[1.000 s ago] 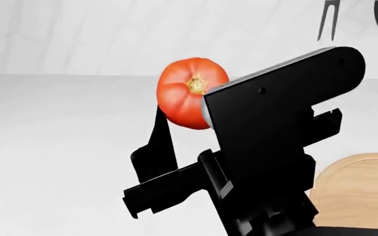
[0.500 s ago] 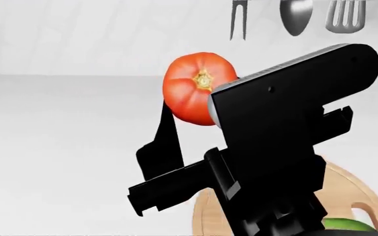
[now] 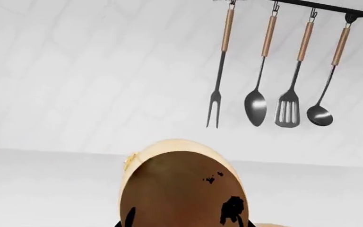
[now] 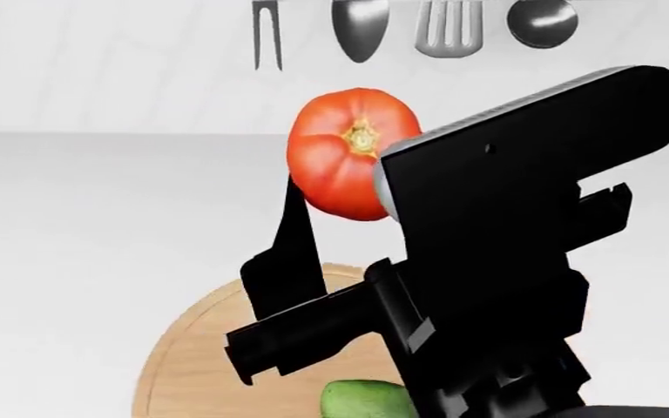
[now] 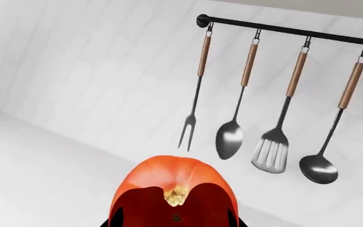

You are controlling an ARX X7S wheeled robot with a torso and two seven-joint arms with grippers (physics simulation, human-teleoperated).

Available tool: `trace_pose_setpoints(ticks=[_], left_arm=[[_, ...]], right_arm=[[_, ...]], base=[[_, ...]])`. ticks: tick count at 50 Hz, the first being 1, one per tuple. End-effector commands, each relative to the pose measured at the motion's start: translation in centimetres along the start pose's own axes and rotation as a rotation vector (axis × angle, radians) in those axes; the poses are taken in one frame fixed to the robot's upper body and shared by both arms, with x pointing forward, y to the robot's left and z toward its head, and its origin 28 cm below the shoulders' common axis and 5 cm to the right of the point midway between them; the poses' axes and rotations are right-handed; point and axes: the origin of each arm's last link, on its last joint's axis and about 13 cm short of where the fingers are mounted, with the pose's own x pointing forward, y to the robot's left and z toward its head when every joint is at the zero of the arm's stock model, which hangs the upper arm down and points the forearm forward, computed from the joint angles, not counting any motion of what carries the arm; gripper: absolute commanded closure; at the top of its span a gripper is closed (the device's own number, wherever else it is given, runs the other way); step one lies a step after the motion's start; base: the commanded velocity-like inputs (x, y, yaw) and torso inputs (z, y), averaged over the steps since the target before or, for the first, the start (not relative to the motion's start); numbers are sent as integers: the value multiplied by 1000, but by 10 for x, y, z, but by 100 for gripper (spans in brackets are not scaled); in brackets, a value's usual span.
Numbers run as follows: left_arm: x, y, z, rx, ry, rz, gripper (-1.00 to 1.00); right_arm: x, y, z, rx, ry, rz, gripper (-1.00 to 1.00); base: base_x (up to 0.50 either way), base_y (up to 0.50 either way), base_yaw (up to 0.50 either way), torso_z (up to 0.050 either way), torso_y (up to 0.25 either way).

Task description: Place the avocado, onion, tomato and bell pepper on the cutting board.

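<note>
The tomato (image 4: 352, 152), clamped in the right gripper (image 4: 334, 187) and held high, now hangs over the cutting board's (image 4: 195, 348) far edge, since the board and avocado (image 4: 364, 399) slid into view beneath, so lowering looks next; the left gripper grips the onion (image 3: 181, 187).

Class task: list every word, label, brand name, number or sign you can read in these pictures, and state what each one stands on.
None: no readable text in any view. The tomato, onion, cutting board, right gripper and hanging utensils bear no writing; the dark patches on the onion are shadows, not lettering.
</note>
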Motion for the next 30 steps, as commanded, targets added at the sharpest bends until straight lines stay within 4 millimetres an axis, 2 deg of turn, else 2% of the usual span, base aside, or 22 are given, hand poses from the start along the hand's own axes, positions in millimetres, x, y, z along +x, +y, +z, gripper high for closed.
trace_pose_setpoints(ticks=[1,9,14,24,30], left_arm=[[1,0,0,-24,-1,3,100],[2,-1,0,-29,-5,4,100],[2,-2,-1,-33,-8,3,100],[3,-4,-4,-36,-5,-4,100],[2,-4,-5,-37,-1,-5,100]], right_arm=[[3,-6,11,119,11,84,100],[11,-17,31,93,111,153,100],[22,-29,39,97,168,163,100],[43,-49,23,62,304,156,100],[52,-52,2,68,379,174,100]], base=[[0,0,0,0,0],[0,0,0,0,1],[0,0,0,0,0],[0,0,0,0,0],[0,0,0,0,0]])
